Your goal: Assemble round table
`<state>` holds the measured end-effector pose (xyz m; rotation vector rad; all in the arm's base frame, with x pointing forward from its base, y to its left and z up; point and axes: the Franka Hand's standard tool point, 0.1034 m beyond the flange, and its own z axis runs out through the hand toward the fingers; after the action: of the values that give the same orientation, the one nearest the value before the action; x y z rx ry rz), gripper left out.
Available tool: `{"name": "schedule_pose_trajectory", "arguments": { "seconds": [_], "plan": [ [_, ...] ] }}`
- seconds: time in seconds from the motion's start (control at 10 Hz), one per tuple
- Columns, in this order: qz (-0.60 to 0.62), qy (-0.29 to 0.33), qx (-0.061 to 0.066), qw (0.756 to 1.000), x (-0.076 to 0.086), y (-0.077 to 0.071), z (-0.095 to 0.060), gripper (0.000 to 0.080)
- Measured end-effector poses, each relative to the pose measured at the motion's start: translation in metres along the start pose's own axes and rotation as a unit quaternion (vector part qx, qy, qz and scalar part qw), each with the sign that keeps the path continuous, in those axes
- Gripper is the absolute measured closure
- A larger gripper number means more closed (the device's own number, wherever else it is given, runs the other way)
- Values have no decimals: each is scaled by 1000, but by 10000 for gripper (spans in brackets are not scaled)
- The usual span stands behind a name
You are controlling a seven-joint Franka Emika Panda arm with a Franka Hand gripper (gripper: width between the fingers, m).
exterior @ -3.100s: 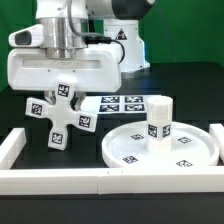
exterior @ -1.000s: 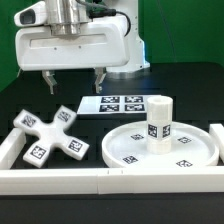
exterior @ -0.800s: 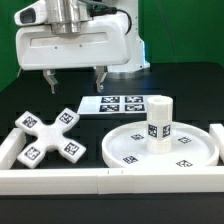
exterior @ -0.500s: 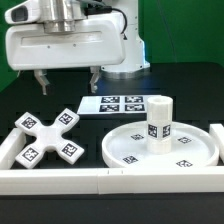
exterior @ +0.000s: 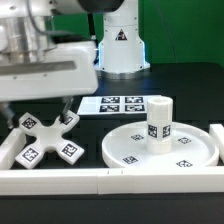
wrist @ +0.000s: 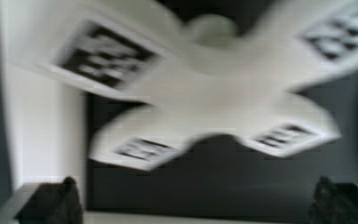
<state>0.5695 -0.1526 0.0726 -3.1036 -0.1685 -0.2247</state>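
Wrist view — tool point(wrist: 202, 199) agape over cross-shaped base point(wrist: 202, 95).

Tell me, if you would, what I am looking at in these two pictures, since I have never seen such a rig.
This is a single robot arm putting a small white round table together. One picture comes from a camera standing off to the side. The blurry one comes from a camera on the arm's wrist, looking down past its two-fingered tool. On the black table lie the cross-shaped base, the round disc with the short leg standing upright on it, and a flat marker board that belongs to the rig, not the furniture. A white rail borders the front. The tool is open and holds nothing; it hangs above the cross-shaped base.
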Motion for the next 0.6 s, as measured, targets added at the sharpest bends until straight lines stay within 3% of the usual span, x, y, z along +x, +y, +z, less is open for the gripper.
{"name": "schedule_pose_trajectory", "arguments": {
  "seconds": [0.1,0.3,0.4,0.6],
  "plan": [
    [5,-3,-2,1000,-4,6,2,150],
    [16,-53,15,998,0,-9,0,150],
    [16,-64,19,998,5,-9,-2,150],
    [42,-87,23,995,-22,14,-11,150]
  ]
}}
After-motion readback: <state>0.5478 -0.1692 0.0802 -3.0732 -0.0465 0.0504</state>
